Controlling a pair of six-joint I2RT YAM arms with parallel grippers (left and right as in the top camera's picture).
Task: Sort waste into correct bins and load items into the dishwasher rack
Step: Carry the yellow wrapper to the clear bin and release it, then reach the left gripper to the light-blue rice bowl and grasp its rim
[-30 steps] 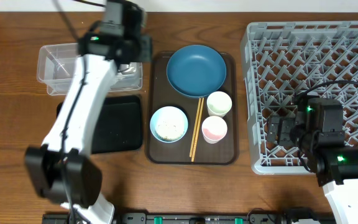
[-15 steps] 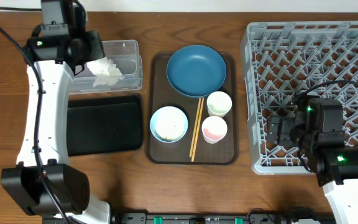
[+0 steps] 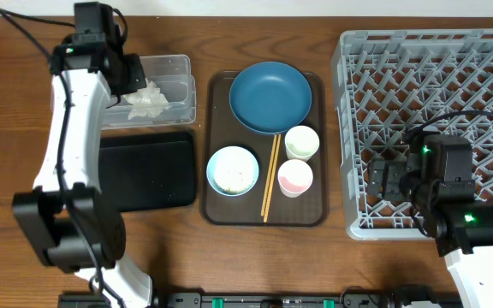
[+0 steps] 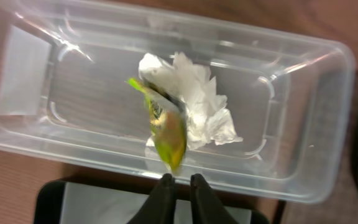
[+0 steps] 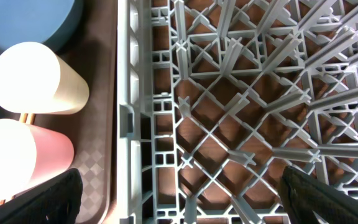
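Since dry rubbish belongs in the tub, the left fingers hang right over it, parted by a narrow gap with nothing clearly between them. The wrapper is falling just off their tips, above the tissue inside the tub, so I judge it released. The black tray beside the tub is likely meant for the whitish scraps in the bowl. The right fingers, spread wide and empty, wait over the rack edge near the cups. These sit on the brown tray with the dish and chopsticks, not yet loaded.
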